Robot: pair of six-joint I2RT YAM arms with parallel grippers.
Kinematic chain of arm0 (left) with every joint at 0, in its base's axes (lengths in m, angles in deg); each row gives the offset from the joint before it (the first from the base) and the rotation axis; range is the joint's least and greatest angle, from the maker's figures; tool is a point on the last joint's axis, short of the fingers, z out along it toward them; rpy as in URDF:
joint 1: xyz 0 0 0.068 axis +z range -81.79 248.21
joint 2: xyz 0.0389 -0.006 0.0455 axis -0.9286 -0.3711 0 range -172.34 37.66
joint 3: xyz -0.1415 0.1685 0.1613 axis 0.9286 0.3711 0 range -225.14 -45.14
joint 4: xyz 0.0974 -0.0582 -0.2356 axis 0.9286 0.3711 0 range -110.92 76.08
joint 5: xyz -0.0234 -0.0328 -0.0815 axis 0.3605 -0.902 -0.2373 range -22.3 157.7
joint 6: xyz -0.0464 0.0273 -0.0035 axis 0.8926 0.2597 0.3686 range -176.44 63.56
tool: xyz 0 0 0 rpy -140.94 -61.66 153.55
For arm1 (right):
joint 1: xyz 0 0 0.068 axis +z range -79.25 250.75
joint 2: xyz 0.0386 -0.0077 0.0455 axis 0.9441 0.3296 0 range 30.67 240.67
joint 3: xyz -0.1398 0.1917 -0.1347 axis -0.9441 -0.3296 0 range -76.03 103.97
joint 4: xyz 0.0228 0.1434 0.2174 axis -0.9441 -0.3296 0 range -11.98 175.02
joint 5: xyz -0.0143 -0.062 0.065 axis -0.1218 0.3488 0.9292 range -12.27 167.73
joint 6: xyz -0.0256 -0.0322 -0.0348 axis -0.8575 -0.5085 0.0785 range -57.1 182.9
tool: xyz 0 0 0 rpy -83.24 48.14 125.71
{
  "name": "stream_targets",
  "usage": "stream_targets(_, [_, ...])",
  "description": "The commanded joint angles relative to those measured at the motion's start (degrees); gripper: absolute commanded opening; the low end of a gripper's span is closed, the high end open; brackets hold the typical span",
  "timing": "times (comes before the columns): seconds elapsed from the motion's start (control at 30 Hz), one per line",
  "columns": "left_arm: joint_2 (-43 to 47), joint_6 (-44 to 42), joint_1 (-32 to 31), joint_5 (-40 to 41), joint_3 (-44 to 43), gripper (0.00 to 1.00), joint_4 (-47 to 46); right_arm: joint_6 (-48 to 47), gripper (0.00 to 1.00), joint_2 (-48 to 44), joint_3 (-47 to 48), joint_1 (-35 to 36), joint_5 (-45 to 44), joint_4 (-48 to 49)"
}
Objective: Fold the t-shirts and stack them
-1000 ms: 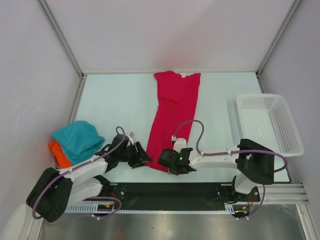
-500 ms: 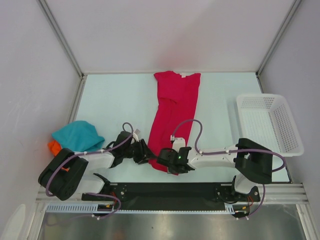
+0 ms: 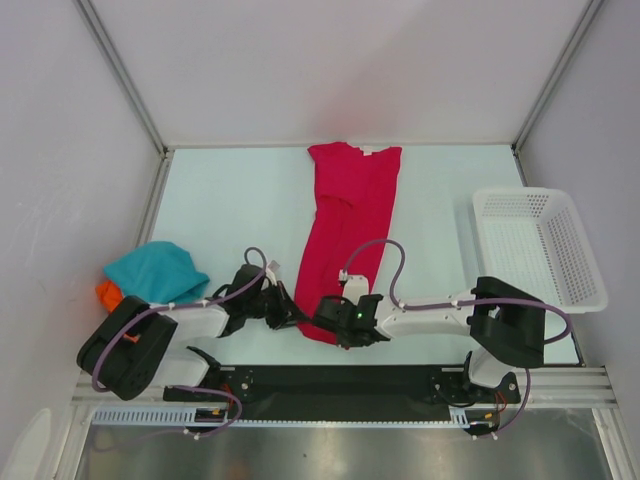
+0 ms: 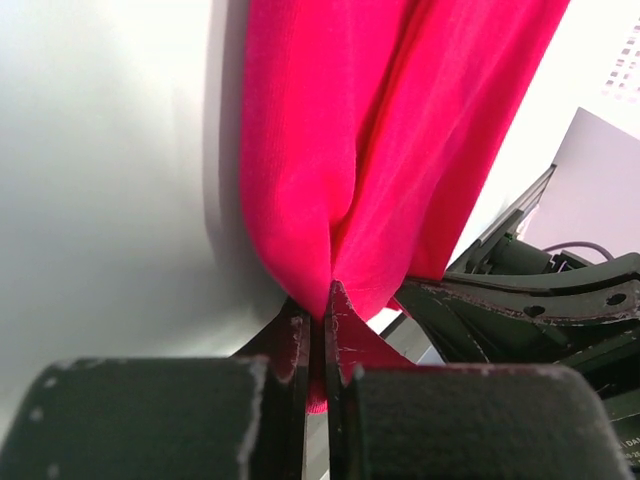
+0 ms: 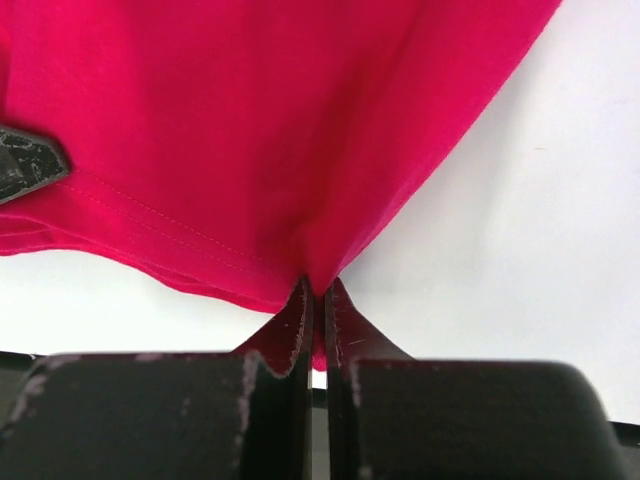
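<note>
A crimson-pink t-shirt (image 3: 350,225), folded into a long strip, runs from the table's far edge down to the arms. My left gripper (image 3: 296,318) is shut on its near left hem corner; cloth (image 4: 330,190) is pinched between the fingers (image 4: 345,345). At the near right hem corner my right gripper (image 3: 328,328) is shut on the cloth (image 5: 260,150), its fingers (image 5: 298,325) squeezing a fold. A teal-blue t-shirt (image 3: 152,272) lies bunched at the left edge, on top of an orange t-shirt (image 3: 108,295).
A white mesh basket (image 3: 540,245) stands at the right edge of the table. White walls close in the back and both sides. The arm bases and a black rail (image 3: 340,382) run along the near edge.
Both grippers have gone from open to shut on the shirt's near hem. The left gripper moved right to reach the hem; the right arm has barely shifted.
</note>
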Motion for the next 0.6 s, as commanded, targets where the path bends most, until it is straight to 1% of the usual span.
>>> stream_targets(0.0, [2.26,-1.64,-0.39,1.01,1.89,0.00,3.05,1.72,0.00,1.46,-1.65,1.64,-3.21,-4.70])
stream_targets(0.07, [4.81,-1.38,-0.39,0.48,2.15,0.00,4.28,3.20,0.00,-0.38,-0.85,2.79,-4.00,-9.17])
stream_targets(0.17, [10.69,-1.11,-0.66,0.21,1.98,0.00,9.54,5.58,0.00,-3.99,0.38,5.60,-5.32,-15.58])
stream_targets(0.2, [14.71,-1.11,-0.74,0.39,1.80,0.00,13.21,7.68,0.00,-5.21,0.38,6.39,-5.33,-16.92])
stream_targets(0.27, [19.12,-0.85,-1.01,0.65,1.10,0.00,17.79,9.80,0.00,-8.54,0.64,9.02,-5.06,-20.51])
stream_targets(0.3, [23.58,-0.59,-1.10,0.74,0.75,0.00,21.91,11.90,0.00,-9.52,0.91,9.90,-4.89,-21.58])
stream_targets(0.37, [28.00,0.90,-1.27,0.13,0.05,0.00,25.36,14.45,0.00,-11.89,2.13,12.71,-4.71,-25.34])
stream_targets(0.4, [31.76,1.43,-1.36,-0.14,-0.13,0.00,27.81,15.42,0.00,-12.43,2.84,13.51,-5.15,-26.85])
stream_targets(0.43, [33.45,2.05,-1.36,-0.58,-0.22,0.00,28.80,17.35,0.00,-12.87,4.58,14.30,-5.50,-28.34])
stream_targets(0.5, [36.88,3.54,-1.45,-0.58,-0.22,0.00,30.64,18.24,0.00,-13.57,6.26,15.01,-6.64,-32.39])
stream_targets(0.57, [37.51,3.81,-1.36,-0.15,-0.39,0.00,31.09,17.63,0.00,-13.75,8.54,13.88,-8.31,-35.02])
